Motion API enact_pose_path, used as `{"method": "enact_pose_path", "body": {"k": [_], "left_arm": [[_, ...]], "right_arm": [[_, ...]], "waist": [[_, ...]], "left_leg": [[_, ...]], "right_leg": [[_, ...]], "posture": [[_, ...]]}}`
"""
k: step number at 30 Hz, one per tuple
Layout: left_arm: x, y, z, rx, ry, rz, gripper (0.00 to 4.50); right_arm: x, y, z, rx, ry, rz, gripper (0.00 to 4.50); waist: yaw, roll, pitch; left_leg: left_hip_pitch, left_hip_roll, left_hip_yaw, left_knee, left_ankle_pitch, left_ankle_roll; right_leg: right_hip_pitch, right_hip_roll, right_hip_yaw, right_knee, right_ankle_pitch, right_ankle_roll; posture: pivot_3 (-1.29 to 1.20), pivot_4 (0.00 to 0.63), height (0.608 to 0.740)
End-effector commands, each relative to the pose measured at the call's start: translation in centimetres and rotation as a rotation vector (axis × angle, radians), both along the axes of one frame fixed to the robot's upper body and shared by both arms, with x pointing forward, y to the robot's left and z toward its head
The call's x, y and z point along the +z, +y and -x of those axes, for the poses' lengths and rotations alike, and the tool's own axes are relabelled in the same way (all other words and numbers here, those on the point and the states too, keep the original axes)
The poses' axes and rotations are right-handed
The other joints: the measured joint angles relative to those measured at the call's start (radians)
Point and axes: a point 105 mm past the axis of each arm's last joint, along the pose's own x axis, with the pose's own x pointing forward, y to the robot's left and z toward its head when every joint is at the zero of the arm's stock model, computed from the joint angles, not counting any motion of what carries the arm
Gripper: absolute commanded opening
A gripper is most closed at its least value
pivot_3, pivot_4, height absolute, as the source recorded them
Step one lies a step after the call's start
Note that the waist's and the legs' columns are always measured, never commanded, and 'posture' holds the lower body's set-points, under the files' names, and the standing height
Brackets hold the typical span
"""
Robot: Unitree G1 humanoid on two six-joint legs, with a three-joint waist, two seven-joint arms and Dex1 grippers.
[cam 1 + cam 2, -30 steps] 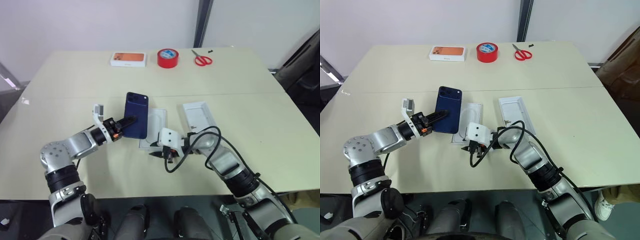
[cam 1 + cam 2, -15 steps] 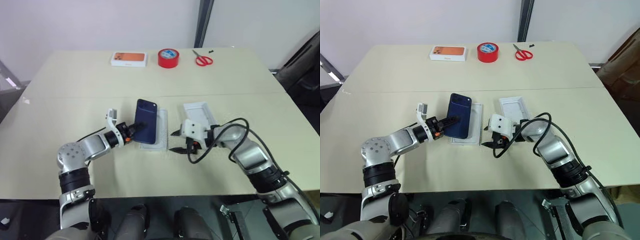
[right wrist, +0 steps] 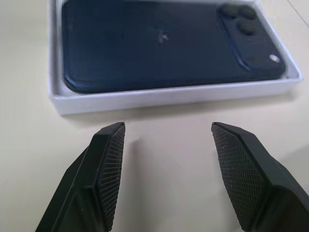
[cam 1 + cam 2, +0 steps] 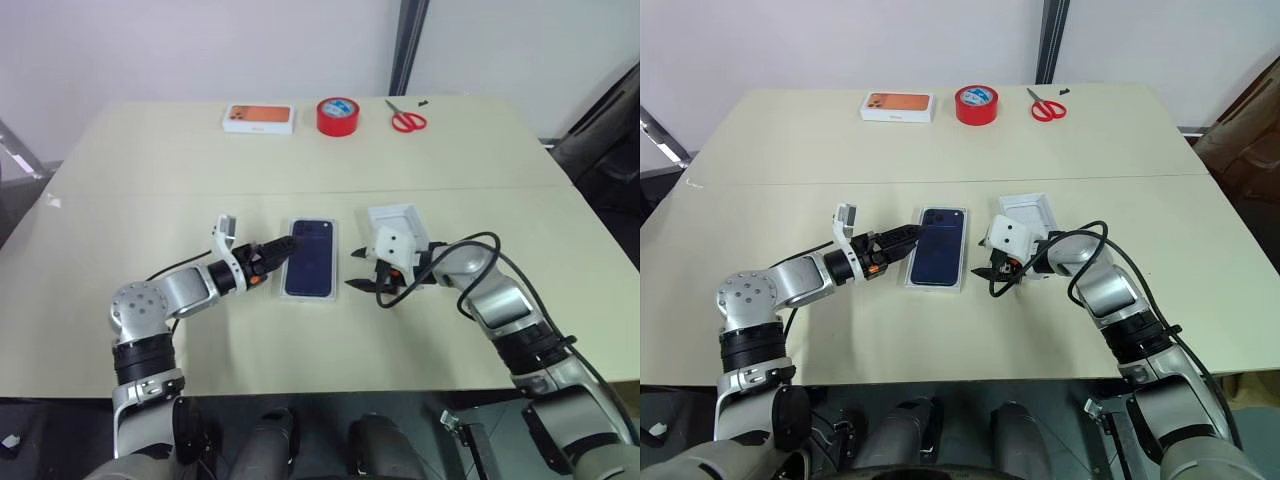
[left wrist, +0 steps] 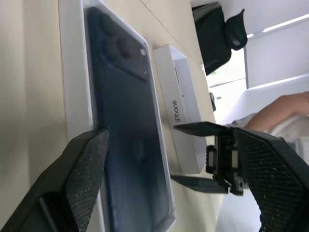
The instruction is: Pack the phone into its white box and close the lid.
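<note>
The phone [image 4: 311, 269], held tilted above the table a second ago, has been laid flat in the white box [image 4: 962, 252] and released by the left gripper [image 4: 282, 250], now spread, while the right gripper [image 4: 993, 272] is held apart beside the lid [image 4: 404, 217], so closing remains.

A large pale beige table [image 4: 150, 170] fills the scene, with a seam running across its middle. Behind it stands a plain white wall [image 4: 200, 50], split by a dark vertical post [image 4: 403, 45]. A dark chair [image 4: 610, 130] sits past the table's right edge.
</note>
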Motion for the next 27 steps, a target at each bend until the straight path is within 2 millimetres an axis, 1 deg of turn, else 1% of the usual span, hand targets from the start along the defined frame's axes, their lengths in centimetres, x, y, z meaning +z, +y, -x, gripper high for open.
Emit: {"method": "enact_pose_path", "body": {"k": [1, 3, 6, 9, 11, 13, 14, 16, 18, 21, 25, 27], "left_arm": [[1.4, 0.4, 0.6, -0.023, -0.062, -0.028, 4.38], [1.6, 0.9, 0.8, -0.020, -0.074, -0.055, 4.38], [1.8, 2.3, 0.0, 0.052, -0.113, -0.126, 4.38], [1.2, 4.0, -1.8, 0.167, -0.146, -0.265, 3.62], [0.9, 4.4, -2.6, 0.202, -0.176, -0.328, 2.73], [0.6, 4.3, -3.1, 0.213, -0.173, -0.317, 1.69], [0.2, 4.1, -3.2, 0.209, -0.173, -0.335, 1.20], [-1.1, 3.3, -3.3, 0.184, -0.143, -0.351, 0.12], [-2.0, 2.5, -3.1, 0.150, -0.130, -0.366, 0.05], [-3.0, 0.2, -2.7, 0.080, -0.111, -0.351, 0.05], [-2.5, -1.9, -2.8, 0.029, -0.121, -0.312, 0.05], [-2.1, -2.9, -2.8, -0.001, -0.134, -0.294, 0.05]], "right_arm": [[1.7, 0.6, -0.6, 0.016, -0.065, -0.027, 3.01], [1.8, 0.6, -0.8, 0.004, -0.072, -0.032, 3.01], [2.3, 0.6, -1.4, -0.027, -0.088, -0.058, 3.01], [2.5, 0.6, -2.1, -0.059, -0.115, -0.062, 2.22], [2.3, 0.7, -2.3, -0.063, -0.137, -0.044, 1.27], [1.9, 0.9, -2.5, -0.066, -0.162, -0.016, 0.21], [1.8, 1.1, -2.5, -0.064, -0.159, -0.017, 0.00], [1.4, 1.5, -2.4, -0.053, -0.160, -0.007, 0.00], [1.3, 1.8, -2.5, -0.054, -0.164, -0.008, 0.00], [1.2, 1.8, -3.0, -0.073, -0.176, 0.007, 0.00], [1.6, 1.7, -3.2, -0.082, -0.175, -0.010, 0.00], [1.9, 1.2, -3.4, -0.090, -0.176, -0.009, 0.00]], "waist": [[-0.001, 0.000, 0.000], [-0.001, 0.000, 0.000], [-0.001, 0.000, 0.000], [0.000, 0.000, 0.000], [0.002, 0.000, 0.000], [0.003, 0.000, 0.000], [0.003, 0.000, 0.000], [0.001, 0.000, 0.000], [0.000, 0.000, 0.000], [-0.001, 0.000, 0.000], [0.002, 0.000, 0.000], [0.002, 0.000, 0.000]], "left_leg": [[0.000, 0.000, 0.000, 0.000, 0.000, 0.000], [0.000, 0.000, 0.000, 0.000, 0.000, 0.000], [0.000, 0.000, 0.000, 0.000, 0.000, 0.000], [0.000, 0.000, 0.000, 0.000, 0.000, 0.000], [0.000, 0.000, 0.000, 0.000, 0.000, 0.000], [0.000, 0.000, 0.000, 0.000, 0.000, 0.000], [0.000, 0.000, 0.000, 0.000, 0.000, 0.000], [0.000, 0.000, 0.000, 0.000, 0.000, 0.000], [0.000, 0.000, 0.000, 0.000, 0.000, 0.000], [0.000, 0.000, 0.000, 0.000, 0.000, 0.000], [0.000, 0.000, 0.000, 0.000, 0.000, 0.000], [0.000, 0.000, 0.000, 0.000, 0.000, 0.000]], "right_leg": [[0.000, 0.000, 0.000, 0.000, 0.000, 0.000], [0.000, 0.000, 0.000, 0.000, 0.000, 0.000], [0.000, 0.000, 0.000, 0.000, 0.000, 0.000], [0.000, 0.000, 0.000, 0.000, 0.000, 0.000], [0.000, 0.000, 0.000, 0.000, 0.000, 0.000], [0.000, 0.000, 0.000, 0.000, 0.000, 0.000], [0.000, 0.000, 0.000, 0.000, 0.000, 0.000], [0.000, 0.000, 0.000, 0.000, 0.000, 0.000], [-0.001, 0.000, 0.000, 0.000, 0.000, 0.000], [-0.001, 0.000, 0.000, 0.000, 0.000, 0.000], [-0.001, 0.000, 0.000, 0.000, 0.000, 0.000], [0.000, 0.000, 0.000, 0.000, 0.000, 0.000]], "posture": [[0.00, 0.150, 0.734], [0.00, 0.150, 0.734], [0.00, 0.150, 0.734], [0.00, 0.150, 0.734], [0.00, 0.150, 0.734], [0.00, 0.150, 0.734], [0.00, 0.150, 0.734], [0.00, 0.150, 0.734], [0.00, 0.150, 0.734], [0.00, 0.150, 0.734], [0.00, 0.150, 0.734], [0.00, 0.150, 0.734]]}}
